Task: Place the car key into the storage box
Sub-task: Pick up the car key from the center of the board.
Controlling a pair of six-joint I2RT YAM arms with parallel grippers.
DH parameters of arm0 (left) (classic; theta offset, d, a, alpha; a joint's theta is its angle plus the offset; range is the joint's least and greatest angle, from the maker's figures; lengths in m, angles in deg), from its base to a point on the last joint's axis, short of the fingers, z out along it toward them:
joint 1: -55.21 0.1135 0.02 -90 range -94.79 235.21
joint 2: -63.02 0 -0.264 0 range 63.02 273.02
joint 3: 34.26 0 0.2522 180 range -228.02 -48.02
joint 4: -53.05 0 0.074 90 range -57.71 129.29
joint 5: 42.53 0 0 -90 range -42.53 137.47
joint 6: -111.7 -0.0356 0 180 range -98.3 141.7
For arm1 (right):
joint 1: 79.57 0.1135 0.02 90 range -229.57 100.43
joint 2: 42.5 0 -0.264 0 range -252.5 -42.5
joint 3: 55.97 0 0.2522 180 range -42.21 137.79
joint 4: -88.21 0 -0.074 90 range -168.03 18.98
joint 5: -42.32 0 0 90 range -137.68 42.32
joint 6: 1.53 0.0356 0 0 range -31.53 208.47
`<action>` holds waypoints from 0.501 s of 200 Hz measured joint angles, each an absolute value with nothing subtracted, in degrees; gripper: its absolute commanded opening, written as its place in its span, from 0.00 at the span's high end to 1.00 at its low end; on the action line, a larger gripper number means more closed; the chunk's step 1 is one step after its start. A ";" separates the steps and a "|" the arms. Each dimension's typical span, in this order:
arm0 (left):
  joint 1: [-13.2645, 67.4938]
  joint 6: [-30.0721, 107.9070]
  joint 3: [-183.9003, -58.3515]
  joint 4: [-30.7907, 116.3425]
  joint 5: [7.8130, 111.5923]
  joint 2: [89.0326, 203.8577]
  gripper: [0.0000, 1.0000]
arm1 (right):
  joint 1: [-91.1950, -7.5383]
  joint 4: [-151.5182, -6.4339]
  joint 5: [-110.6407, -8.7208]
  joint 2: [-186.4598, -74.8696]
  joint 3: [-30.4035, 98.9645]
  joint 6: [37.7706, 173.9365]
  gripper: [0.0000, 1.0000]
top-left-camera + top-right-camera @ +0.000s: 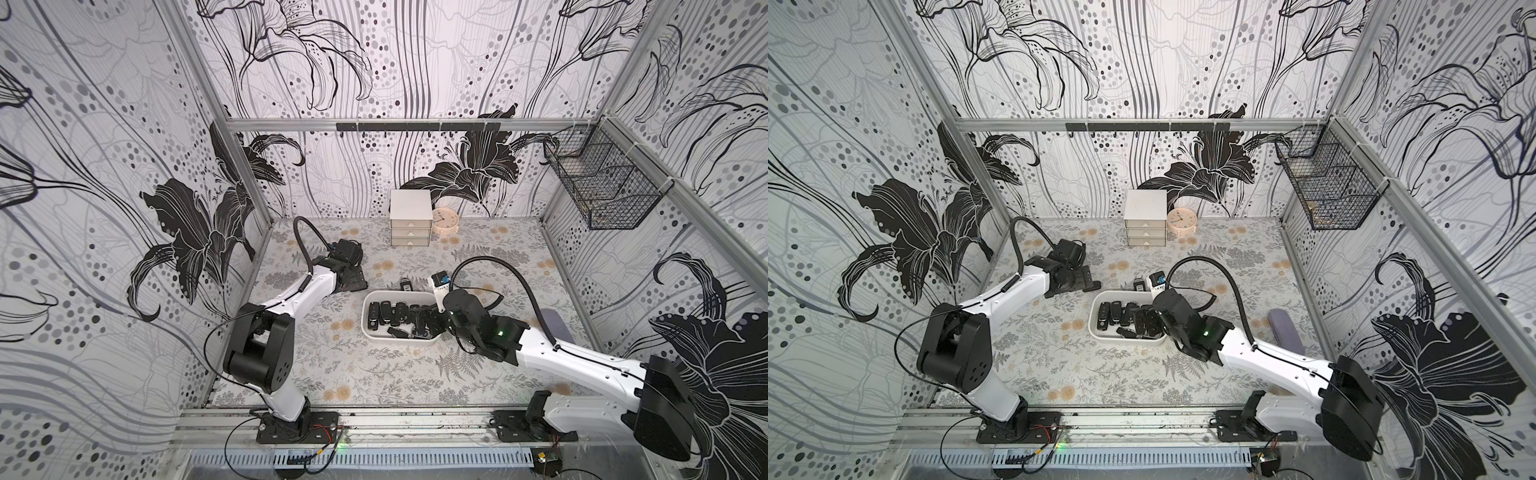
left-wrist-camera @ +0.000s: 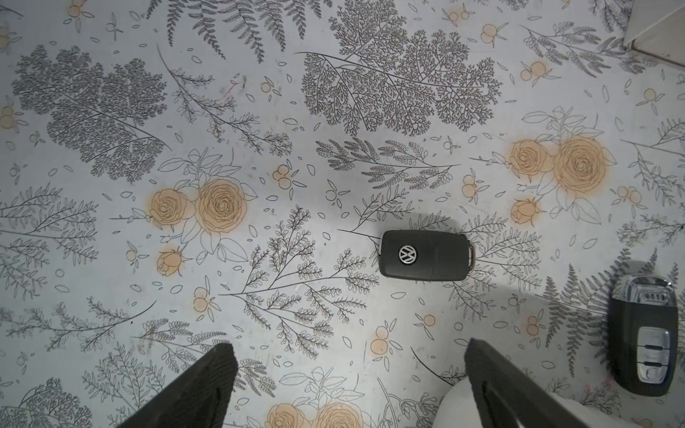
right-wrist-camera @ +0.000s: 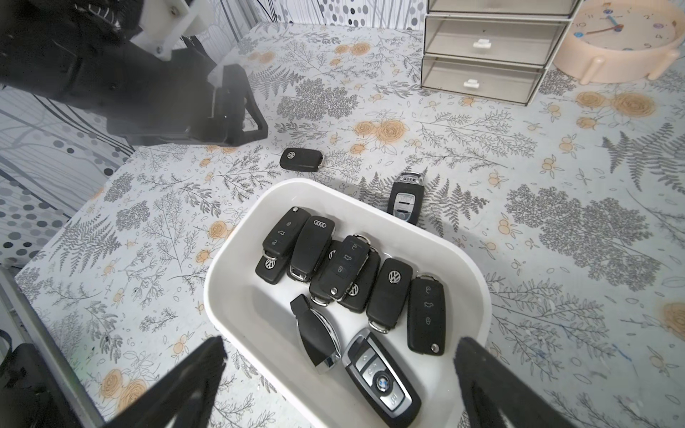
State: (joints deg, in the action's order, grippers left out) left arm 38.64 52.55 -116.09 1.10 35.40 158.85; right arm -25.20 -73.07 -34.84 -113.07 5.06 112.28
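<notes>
On the floral table [image 2: 111,281] the VW key [image 2: 424,255] lay flat near the box [image 3: 237,237], ahead of the left gripper [image 2: 348,346], spread and empty. The right gripper [image 3: 341,342] gaped over the box. The key looked light, stiff and slick, and best pinched across its long sides.

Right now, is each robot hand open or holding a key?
Left gripper: open, empty; a Volkswagen key fob lies nearby.
Right gripper: open, empty, over the storage box.

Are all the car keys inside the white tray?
No, a black Volkswagen key fob and a black-and-silver Audi fob lie outside the shallow white plastic tray.
</notes>
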 measured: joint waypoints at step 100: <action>39.27 46.56 -118.46 4.31 38.09 172.36 0.00 | -28.65 -73.34 -36.70 -118.33 9.16 111.28 0.00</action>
State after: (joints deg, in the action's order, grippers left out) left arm 39.27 46.56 -118.46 4.31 38.09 172.36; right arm -28.65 -73.34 -36.70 -118.33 9.16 111.28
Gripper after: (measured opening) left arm 0.996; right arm 0.999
